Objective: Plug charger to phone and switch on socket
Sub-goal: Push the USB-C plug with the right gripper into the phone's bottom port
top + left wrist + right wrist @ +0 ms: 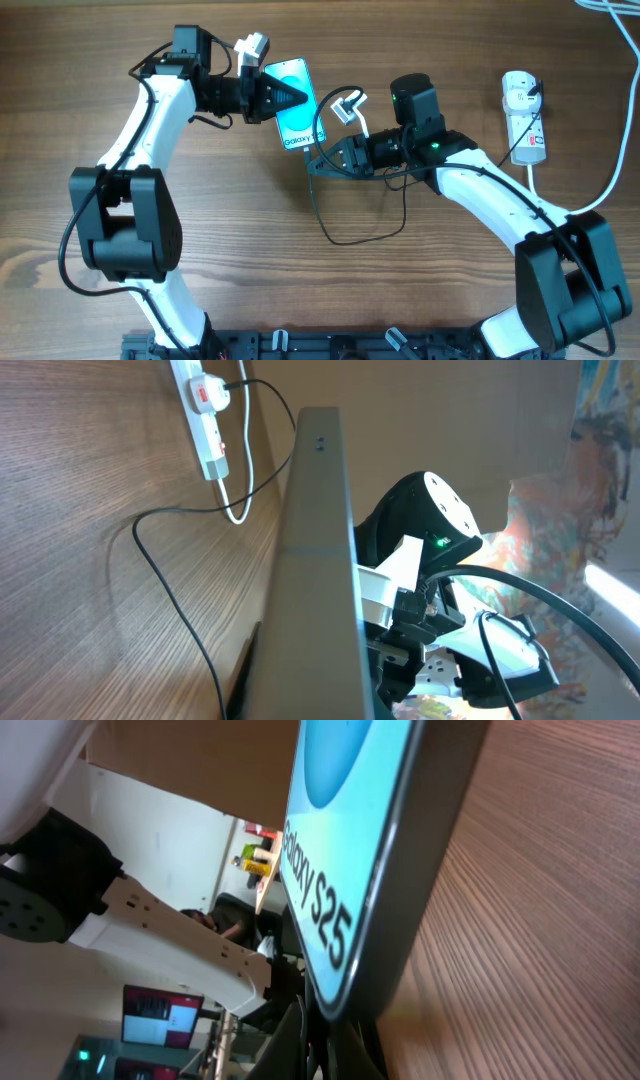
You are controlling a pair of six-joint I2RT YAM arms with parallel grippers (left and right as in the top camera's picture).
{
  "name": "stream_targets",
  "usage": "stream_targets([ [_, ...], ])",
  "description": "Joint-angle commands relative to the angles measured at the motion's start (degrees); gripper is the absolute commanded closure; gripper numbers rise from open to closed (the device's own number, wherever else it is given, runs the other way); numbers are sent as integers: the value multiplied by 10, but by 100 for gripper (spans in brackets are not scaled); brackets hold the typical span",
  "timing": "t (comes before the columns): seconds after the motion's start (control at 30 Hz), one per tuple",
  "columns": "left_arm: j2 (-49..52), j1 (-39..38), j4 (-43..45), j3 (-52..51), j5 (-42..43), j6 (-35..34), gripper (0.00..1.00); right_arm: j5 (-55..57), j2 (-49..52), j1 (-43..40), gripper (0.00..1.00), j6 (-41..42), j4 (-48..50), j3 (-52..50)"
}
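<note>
A small flat smartphone [298,112] with a lit pale-blue screen, a teal oval and black "Galaxy S25" lettering sits left of centre at the far side of the brown wood-grain table [300,300], its lettered end pointing toward the near side. The left gripper [285,97] reaches in from the left and its black fingers are closed over the phone's far half, gripping it. The left wrist view shows the phone's grey edge running straight up the middle of the frame. The right gripper [322,160] comes in from the right and sits just at the phone's near, lettered end. Its dark fingers look close together there, but I cannot tell whether they pinch anything. A long thin black charger cable [360,238] drops from beside that gripper, loops across the middle of the table and rises again under the right arm. Its tiny connector shows at the phone's lettered end. At the far right, well apart from the phone, lies a small white oblong power strip [524,125] with red marks. A white plug sits in it, and a thicker white cable [610,190] trails off toward the far right.
</note>
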Motion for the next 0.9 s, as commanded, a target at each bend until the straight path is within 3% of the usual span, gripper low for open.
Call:
stream_targets([
  [0.0, -13, -7, -1, 8, 6, 22, 96, -3, 5, -1, 96, -12, 4, -4],
  [0.87, -13, -7, -1, 8, 28, 35, 96, -18, 5, -13, 96, -12, 4, -4],
])
